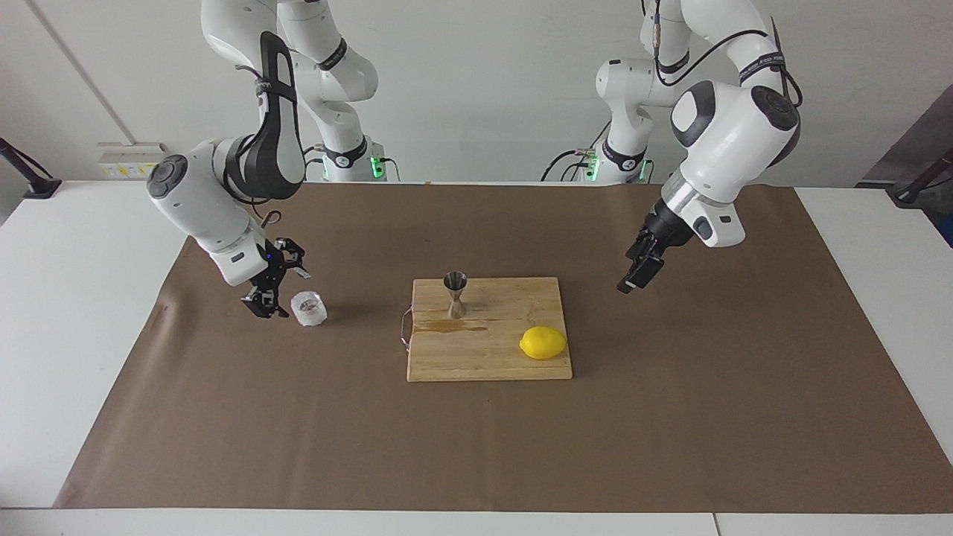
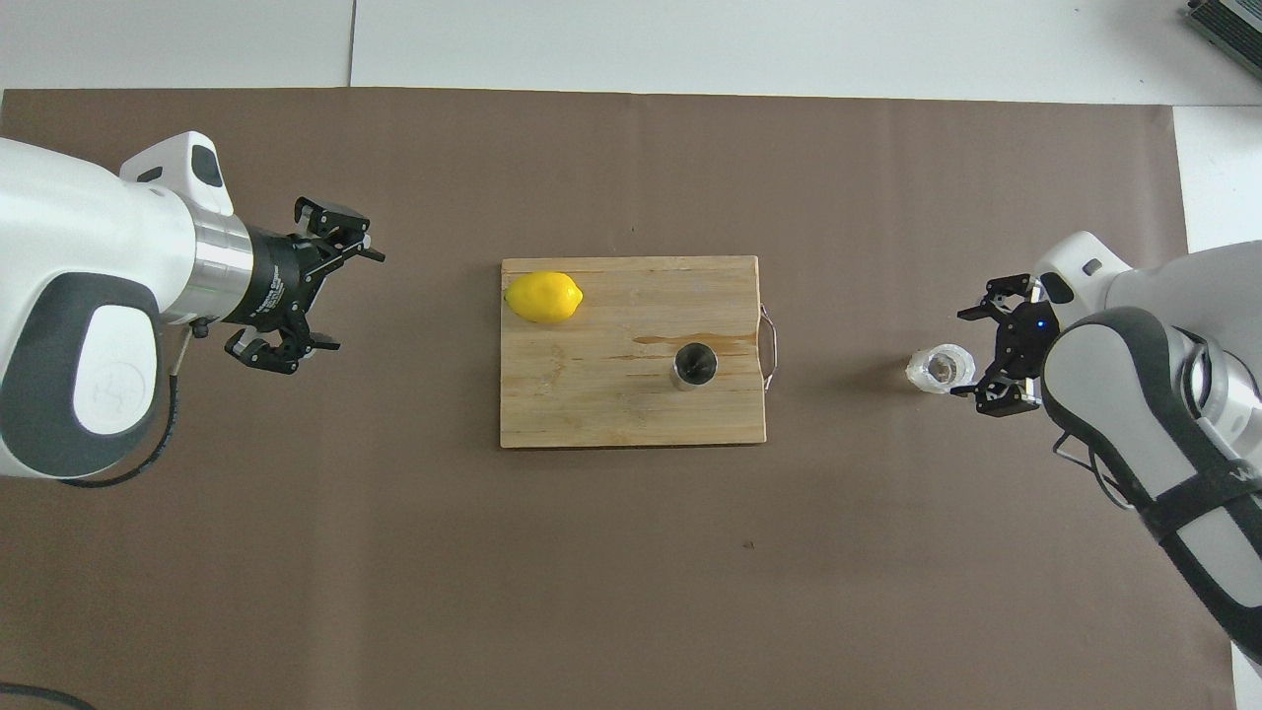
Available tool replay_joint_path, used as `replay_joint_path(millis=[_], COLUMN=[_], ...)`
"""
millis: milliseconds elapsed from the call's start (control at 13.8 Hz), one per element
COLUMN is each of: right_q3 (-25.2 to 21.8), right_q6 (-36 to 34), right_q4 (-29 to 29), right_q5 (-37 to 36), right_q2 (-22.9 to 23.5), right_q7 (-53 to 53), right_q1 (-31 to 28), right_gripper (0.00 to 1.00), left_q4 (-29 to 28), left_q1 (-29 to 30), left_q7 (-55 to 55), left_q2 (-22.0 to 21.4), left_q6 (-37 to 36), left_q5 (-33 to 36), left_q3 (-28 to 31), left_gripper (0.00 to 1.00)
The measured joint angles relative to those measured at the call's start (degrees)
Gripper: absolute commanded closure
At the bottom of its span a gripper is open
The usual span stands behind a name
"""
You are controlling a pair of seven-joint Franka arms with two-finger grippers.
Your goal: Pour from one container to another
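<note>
Facing view:
- Count: one clear faceted glass cup (image 1: pixel 308 308), one steel jigger (image 1: pixel 455 294), one lemon (image 1: pixel 543 342), one wooden cutting board (image 1: pixel 489 353), one brown paper sheet (image 1: pixel 476 439) covering the white desk (image 1: pixel 67 313).
- The glass cup stands on the paper, toward the right arm's end of the desk, apart from the board.
- The jigger stands upright on the board, near the board's edge closest to the robots. A dark wet streak lies on the wood just beside its base.
- The lemon lies on the board toward the left arm's end, farther from the robots than the jigger.
- The right hand (image 1: pixel 274 285) is low, just beside the cup; its fingers are spread and hold nothing. Contact with the cup cannot be confirmed.
- The left hand (image 1: pixel 640 269) hangs over bare paper beside the board, empty; finger spacing is not readable from this angle.
- No legible writing on the objects.

Overhead view:
- Same count: one cup (image 2: pixel 941 368), one jigger (image 2: pixel 695 365), one lemon (image 2: pixel 543 297), one board (image 2: pixel 592 414).
- The right hand (image 2: pixel 991 348) has its fingers apart, next to the cup.
- The left hand (image 2: pixel 311 286) shows its fingers spread wide, gripping nothing, well apart from the board.
- A wire handle (image 2: pixel 770 342) sits on the board's edge facing the cup.
- Lettering on the right arm's band is only partly visible and cannot be read.
</note>
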Motion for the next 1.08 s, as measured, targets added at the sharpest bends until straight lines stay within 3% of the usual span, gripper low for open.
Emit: replay_joint_path(millis=[361,1012,1084], right_q3=[-0.01,0.01,0.01], right_q6=[2.51,2.54,2.53], right_q4=[-1.78,-3.37,-3.55], right_q5=[6.02,14.38,15.02], right_q2=[2.48,5.46,5.57], right_q7=[-11.46,-20.41,-21.1], right_q1=[-1.33,-2.85,-2.85], right_gripper=[0.0,0.0,0.04], left_q4=[0.0,0.01,0.01], left_q1=[5.51,5.74,5.73], left_q7=[20.6,51.62,54.36], left_q2=[-1.79,-2.09,-2.22], left_q6=[-4.17,-6.05,-6.11], left_q5=[5.15,17.65,18.02], left_q3=[0.08,-0.33,-0.37], left_gripper=[0.0,0.0,0.0])
